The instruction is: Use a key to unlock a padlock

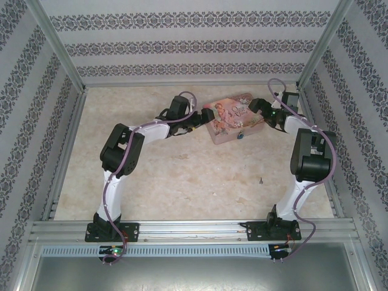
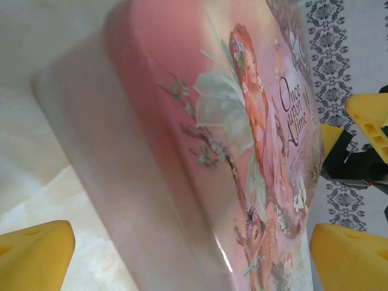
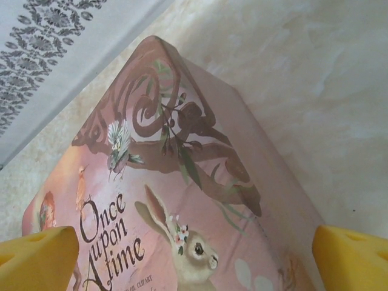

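Note:
A flat pink illustrated tin [image 1: 232, 116] lies at the back middle of the table. The tiny padlock [image 1: 240, 134], teal with a thin shackle, hangs at the tin's near side. A small dark item [image 1: 260, 180] lies on the table to the front right; it looks like the key, but it is too small to be sure. My left gripper [image 1: 208, 116] is open at the tin's left end, its yellow fingertips [image 2: 37, 253] spread less wide than the tin [image 2: 200, 151]. My right gripper [image 1: 259, 107] is open at the right end, above the lid [image 3: 176, 200], fingertips [image 3: 351, 257] apart.
The marbled tabletop [image 1: 182, 176] is fenced by aluminium rails and patterned walls [image 1: 182, 48]. The right wall stands close behind the right arm [image 1: 312, 157]. In the left wrist view the right gripper's yellow fingers [image 2: 371, 118] show beyond the tin.

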You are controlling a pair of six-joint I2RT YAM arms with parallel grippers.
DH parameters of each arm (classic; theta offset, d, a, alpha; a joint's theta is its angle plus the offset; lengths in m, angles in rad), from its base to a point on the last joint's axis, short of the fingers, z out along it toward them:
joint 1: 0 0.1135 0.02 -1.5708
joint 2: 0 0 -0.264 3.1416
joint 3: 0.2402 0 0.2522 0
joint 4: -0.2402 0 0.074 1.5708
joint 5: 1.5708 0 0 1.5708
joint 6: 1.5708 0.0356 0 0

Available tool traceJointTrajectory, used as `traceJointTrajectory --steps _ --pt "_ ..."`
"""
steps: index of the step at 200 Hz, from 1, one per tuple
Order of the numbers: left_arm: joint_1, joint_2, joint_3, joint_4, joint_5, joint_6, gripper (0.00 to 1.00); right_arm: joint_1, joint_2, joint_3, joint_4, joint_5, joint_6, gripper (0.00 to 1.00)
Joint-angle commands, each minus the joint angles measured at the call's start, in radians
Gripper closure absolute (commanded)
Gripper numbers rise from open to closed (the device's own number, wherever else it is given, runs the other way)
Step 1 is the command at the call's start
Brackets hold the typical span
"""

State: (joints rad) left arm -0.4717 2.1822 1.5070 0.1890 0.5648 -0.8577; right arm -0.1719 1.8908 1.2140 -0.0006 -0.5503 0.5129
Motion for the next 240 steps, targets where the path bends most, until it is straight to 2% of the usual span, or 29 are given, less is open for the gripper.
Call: traceJointTrajectory --steps 1,50,112,176,240 --pt "-0.007 0.004 0.046 -0.039 0.045 0.002 0.0 0.025 -0.02 -0.005 -0.026 -0.071 -0.039 0.02" --pt "-0.003 -0.01 0.07 -0.095 0.079 0.046 0.01 0.069 -0.098 -0.104 -0.016 -0.139 -0.051 0.04" --pt "0.023 -0.097 -0.022 -0.126 0.067 0.083 0.01 0.164 -0.236 -0.265 0.014 -0.157 -0.04 0.04" --pt "0.072 -0.202 -0.133 -0.168 0.039 0.126 0.01 0.304 -0.372 -0.415 0.089 -0.122 0.039 0.05" --pt "0.124 -0.229 -0.186 -0.187 -0.001 0.135 0.01 0.496 -0.449 -0.516 0.123 0.003 0.109 0.05"
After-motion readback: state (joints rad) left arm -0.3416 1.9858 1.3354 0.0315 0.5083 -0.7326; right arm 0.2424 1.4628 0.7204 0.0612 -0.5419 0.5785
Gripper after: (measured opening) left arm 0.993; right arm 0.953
